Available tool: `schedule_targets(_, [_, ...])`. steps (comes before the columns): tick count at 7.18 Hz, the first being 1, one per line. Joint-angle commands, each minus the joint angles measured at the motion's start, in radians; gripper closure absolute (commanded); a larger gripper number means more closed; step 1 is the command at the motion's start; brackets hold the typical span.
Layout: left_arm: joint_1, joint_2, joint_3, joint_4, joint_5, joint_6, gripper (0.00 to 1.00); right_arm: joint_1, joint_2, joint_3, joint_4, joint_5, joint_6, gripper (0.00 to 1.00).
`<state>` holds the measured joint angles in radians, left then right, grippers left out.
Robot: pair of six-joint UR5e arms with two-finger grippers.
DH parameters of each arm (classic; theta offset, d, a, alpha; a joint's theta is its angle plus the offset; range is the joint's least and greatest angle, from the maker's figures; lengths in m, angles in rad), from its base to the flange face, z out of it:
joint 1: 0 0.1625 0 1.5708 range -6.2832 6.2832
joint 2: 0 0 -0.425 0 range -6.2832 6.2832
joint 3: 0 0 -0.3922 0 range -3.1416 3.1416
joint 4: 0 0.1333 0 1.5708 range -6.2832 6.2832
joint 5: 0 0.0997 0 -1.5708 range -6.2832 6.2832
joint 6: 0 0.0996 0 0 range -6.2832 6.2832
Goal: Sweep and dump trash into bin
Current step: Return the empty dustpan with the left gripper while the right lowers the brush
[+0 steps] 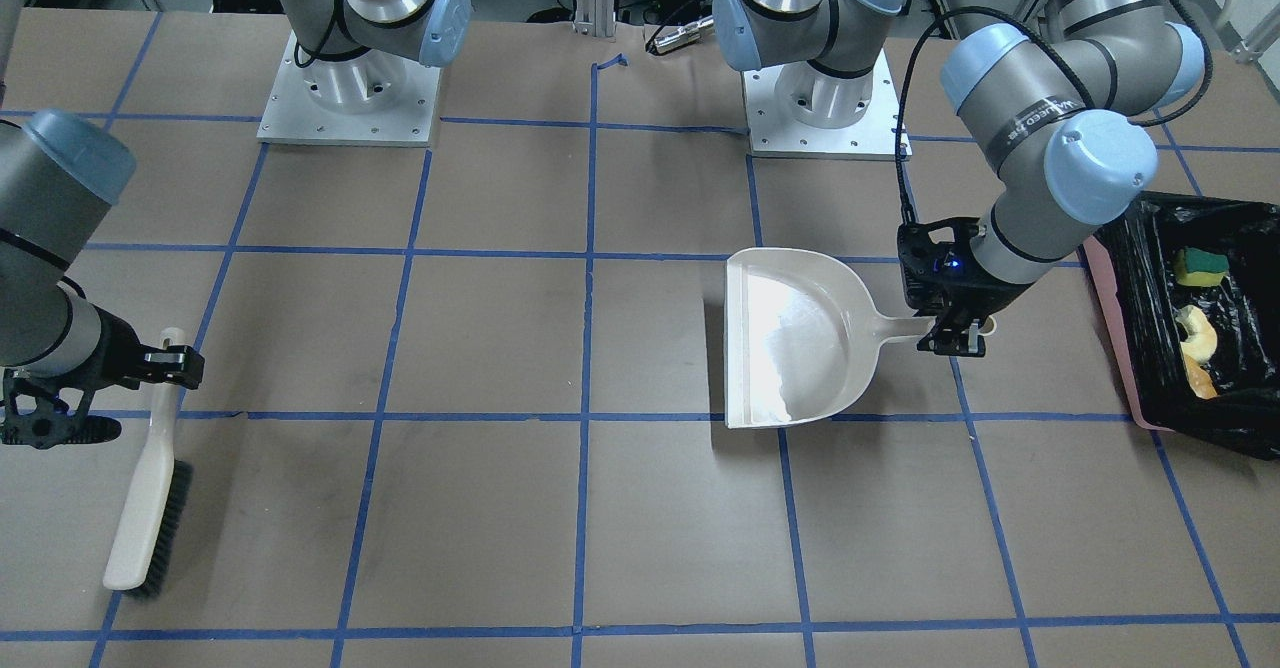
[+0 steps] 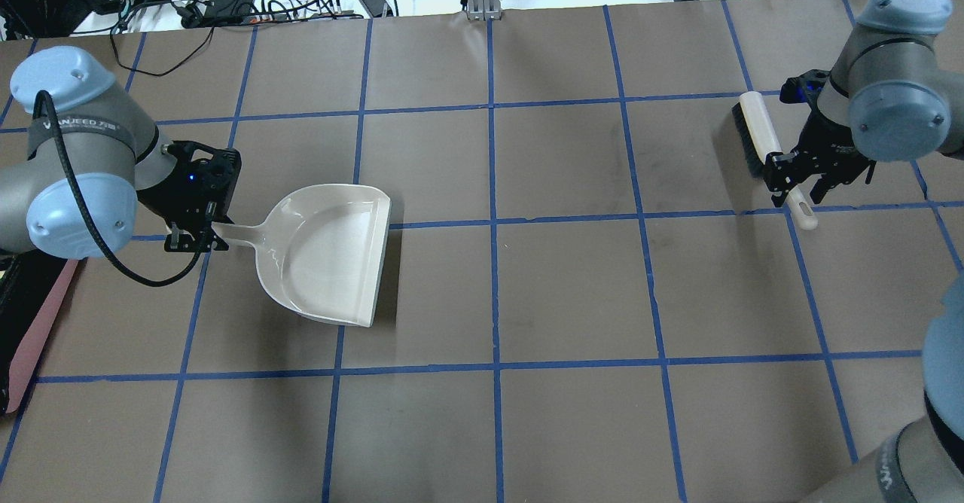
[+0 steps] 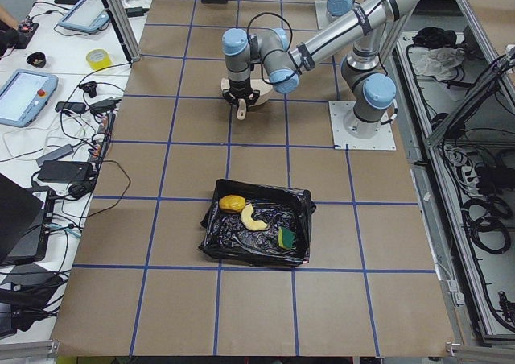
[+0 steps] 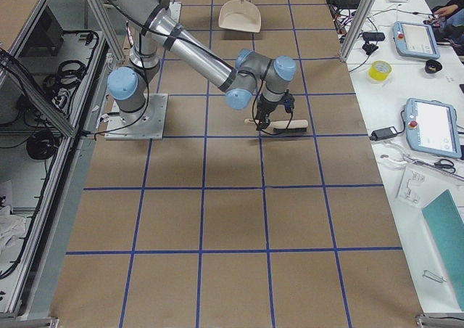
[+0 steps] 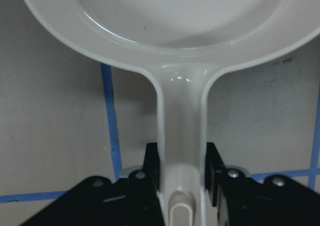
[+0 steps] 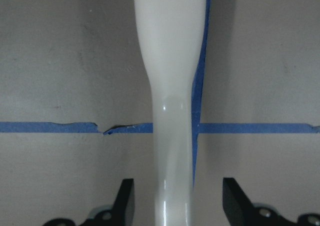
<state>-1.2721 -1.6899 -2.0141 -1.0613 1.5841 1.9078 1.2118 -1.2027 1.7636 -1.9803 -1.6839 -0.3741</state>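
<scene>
Cream plastic fills the left hand (image 1: pixel 958 340): it is clamped on the end of the dustpan (image 1: pixel 800 348) handle. In the wrist view both fingers (image 5: pixel 151 173) press against the handle's sides with no gap. The scoop stretches straight out ahead of this hand, hollow side up and bare, its straight mouth at the end farthest from the hand. Whether the scoop touches the brown paper surface (image 1: pixel 500 508) cannot be told.

The bin (image 1: pixel 1105 298) sits on the opposite side of the left hand from the scoop, near the hand but apart from it. It is a pink container lined with a crinkly black bag (image 3: pixel 265 195). All the trash lies inside it: a yellow-and-green sponge (image 1: pixel 1200 266), a tan curved croissant (image 1: pixel 1193 333) and a glossy yellow-brown lump (image 3: pixel 232 204). The croissant lies between the other two, just beside the lump.

The right hand (image 2: pixel 798 179) is well apart from all this, at the other end of the surface. Its fingers (image 6: pixel 126 201) are spread and straddle the brush (image 2: pixel 757 130) handle, with a clear gap on each side, so it grips nothing. The brush lies on the surface, its dark bristles at the end ahead of this hand and its handle tip poking out behind it. A blue tape line (image 6: pixel 50 127) crosses under the handle just ahead of the fingers.
</scene>
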Motion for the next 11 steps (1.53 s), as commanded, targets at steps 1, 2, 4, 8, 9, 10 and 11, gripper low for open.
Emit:
schedule_targets(1, [0.002, 0.021, -0.073, 0.029, -0.001, -0.067, 1.00, 0.000, -0.038, -0.010, -0.002, 0.003, 0.006, 0.16])
schedule_targets(2, [0.000, 0.036, -0.093, 0.029, -0.001, -0.056, 1.00, 0.002, -0.085, -0.018, 0.021, 0.004, 0.006, 0.12])
schedule_targets(4, [-0.001, 0.044, -0.092, 0.030, -0.001, -0.032, 1.00, 0.008, -0.174, -0.079, 0.141, 0.042, 0.042, 0.01])
schedule_targets(8, [-0.007, 0.039, -0.084, 0.032, -0.001, -0.032, 0.28, 0.209, -0.311, -0.202, 0.368, 0.046, 0.225, 0.00])
schedule_targets(9, [-0.003, 0.044, -0.069, 0.034, -0.001, -0.032, 0.24, 0.303, -0.327, -0.202, 0.368, 0.047, 0.251, 0.00])
schedule_targets(10, [-0.010, 0.059, -0.043, 0.026, -0.009, -0.044, 0.24, 0.325, -0.322, -0.202, 0.364, 0.087, 0.242, 0.00])
schedule_targets(11, [-0.016, 0.079, -0.011, 0.003, -0.016, -0.070, 0.25, 0.327, -0.315, -0.201, 0.359, 0.099, 0.248, 0.00])
